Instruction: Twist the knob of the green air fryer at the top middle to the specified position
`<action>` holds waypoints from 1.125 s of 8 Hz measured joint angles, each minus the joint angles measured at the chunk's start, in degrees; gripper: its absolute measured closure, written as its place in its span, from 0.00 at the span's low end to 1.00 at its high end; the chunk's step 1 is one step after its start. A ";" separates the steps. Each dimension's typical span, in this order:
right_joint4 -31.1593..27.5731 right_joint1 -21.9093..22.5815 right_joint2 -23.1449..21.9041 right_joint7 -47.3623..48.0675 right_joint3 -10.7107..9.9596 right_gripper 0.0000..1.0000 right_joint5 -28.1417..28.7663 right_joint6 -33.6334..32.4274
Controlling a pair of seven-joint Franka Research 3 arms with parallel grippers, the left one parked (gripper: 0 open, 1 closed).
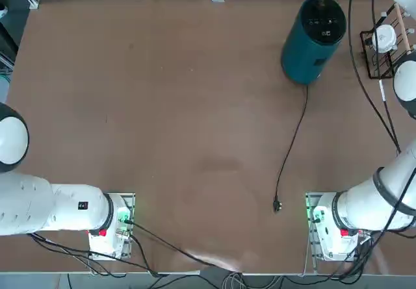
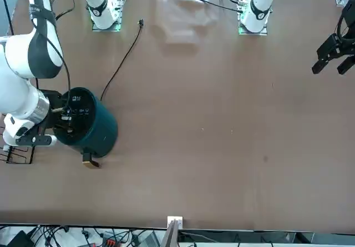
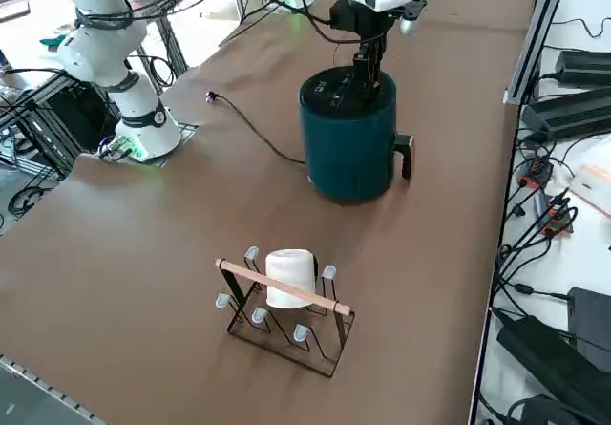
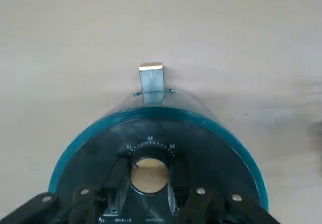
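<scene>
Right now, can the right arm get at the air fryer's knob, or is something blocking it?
Yes, it looks already there: the right gripper sits on the green air fryer top panel, fingers shut on either side of the knob. Nothing stands between them; the wire rack is well apart.

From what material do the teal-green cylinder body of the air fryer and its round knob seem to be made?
The green air fryer body looks like painted metal or glossy plastic: smooth teal wall with soft sheen; which one is unclear. The knob, clamped by the right gripper, has a pale golden face like brushed metal or metallic plastic, against the glossy black top panel.
</scene>
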 joint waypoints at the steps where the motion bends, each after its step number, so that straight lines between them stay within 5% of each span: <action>1: 0.00 0.00 0.00 -0.25 0.00 0.55 0.00 -0.02; 9: 0.05 0.02 0.00 -13.09 0.00 0.55 -0.09 -0.38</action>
